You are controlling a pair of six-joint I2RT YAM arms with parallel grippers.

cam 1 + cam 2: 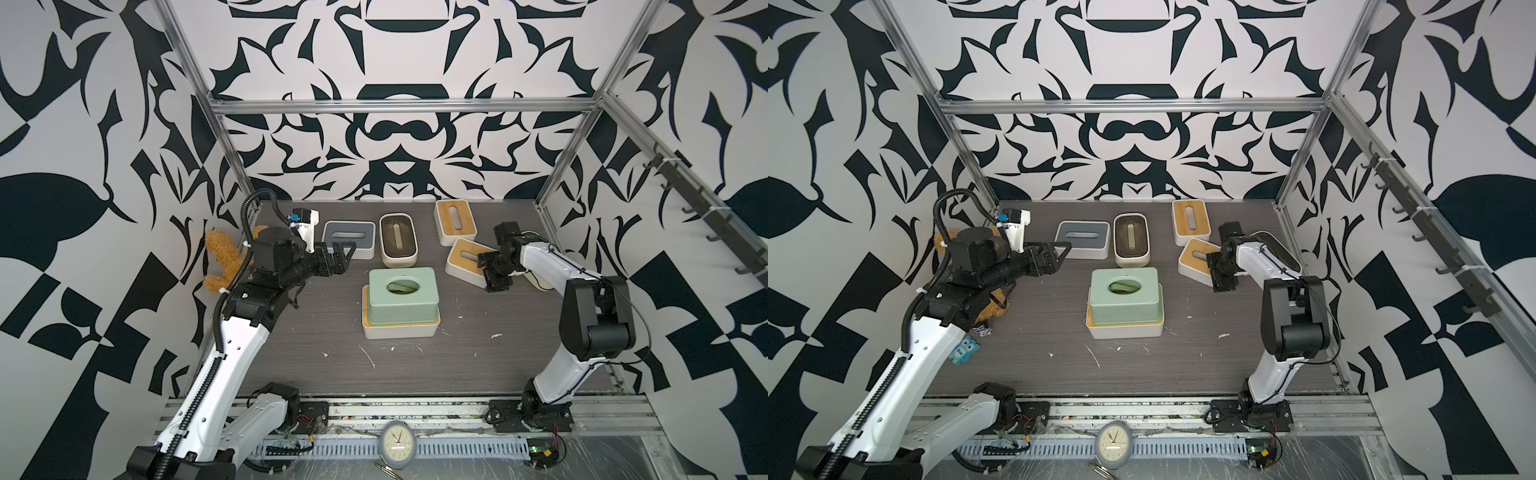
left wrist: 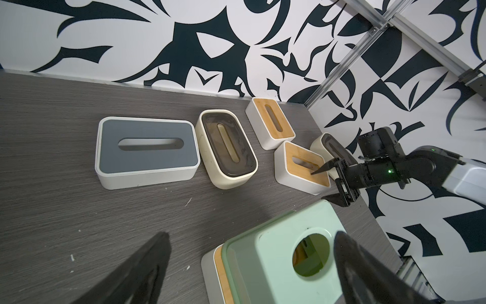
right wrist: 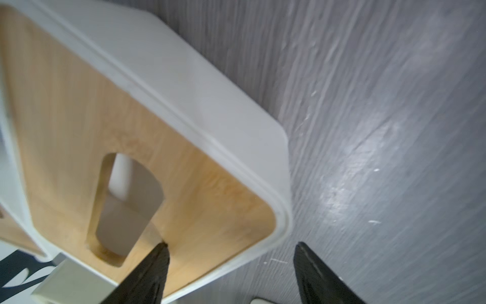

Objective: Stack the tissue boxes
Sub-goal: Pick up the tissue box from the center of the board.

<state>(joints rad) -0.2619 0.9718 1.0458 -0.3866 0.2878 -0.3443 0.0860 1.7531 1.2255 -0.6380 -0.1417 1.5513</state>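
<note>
Stacking barely started: mint green plastic box [image 1: 401, 299] sits on a white bamboo-lidded base box [image 1: 399, 330] at bench centre. Grey-lidded white box [image 1: 361, 245], rounded cream dark-lidded box [image 1: 398, 241], corner bamboo-lidded box [image 1: 455, 220] and nearer bamboo-lidded box [image 1: 465, 257] lie single along the far edge. Right tool [image 3: 231, 246] straddles the nearer one's long front wall, jaws apart, unclamped. Left tool [image 1: 345, 251] hangs released, empty. Second cream box [image 2: 331, 144] is mostly hidden behind the right arm.

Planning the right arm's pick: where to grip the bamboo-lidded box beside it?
Probably the box's long front wall, from above: one finger in the slot, one outside. The slot runs along that wall, and the open right gripper straddles it.
</note>
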